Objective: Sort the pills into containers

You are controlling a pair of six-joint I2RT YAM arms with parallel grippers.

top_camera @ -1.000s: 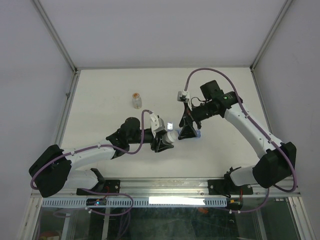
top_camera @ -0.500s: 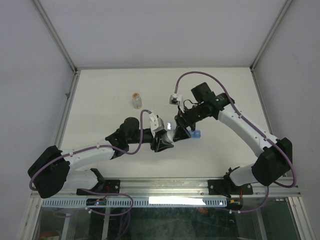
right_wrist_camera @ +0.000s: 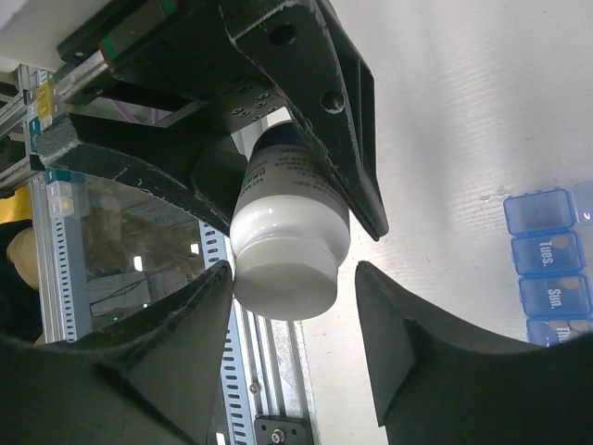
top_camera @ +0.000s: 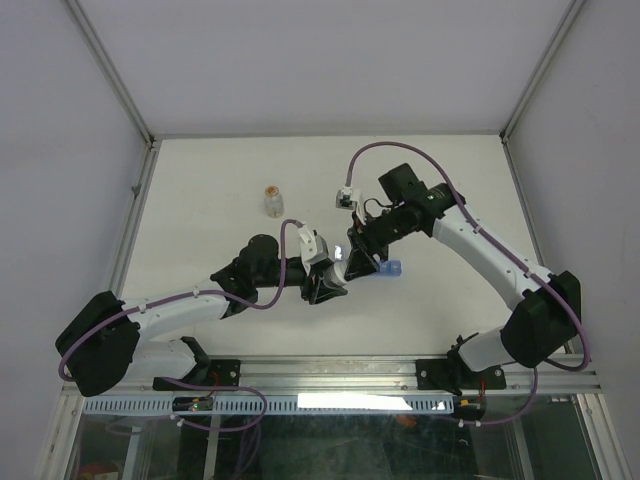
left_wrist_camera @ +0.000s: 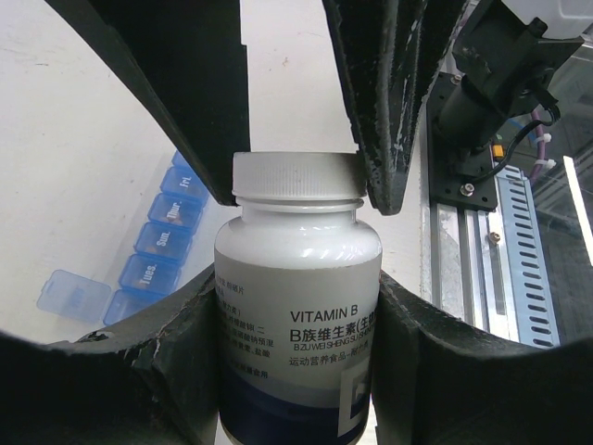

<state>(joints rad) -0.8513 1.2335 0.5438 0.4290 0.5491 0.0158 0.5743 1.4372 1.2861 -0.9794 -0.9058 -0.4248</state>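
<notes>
My left gripper [top_camera: 330,280] is shut on the body of a white "Vitamin B" bottle [left_wrist_camera: 296,306], holding it well above the table's middle. My right gripper [top_camera: 358,262] is open, its jaws astride the bottle's white cap [right_wrist_camera: 283,269]. One of its fingers [right_wrist_camera: 199,306] touches the cap, and a gap shows at the other side. The containers [top_camera: 390,268], a blue strip of day-marked compartments, lie on the table just right of both grippers, and one lid [left_wrist_camera: 74,295] is flipped open. No loose pills are in view.
A small clear vial with orange [top_camera: 273,200] stands upright behind the left arm. The metal rail [left_wrist_camera: 519,241] runs along the near table edge. White walls close in the table on three sides.
My right gripper has moved left onto the bottle's cap and its jaws have narrowed round it. The left arm and the bottle have stayed in place.
</notes>
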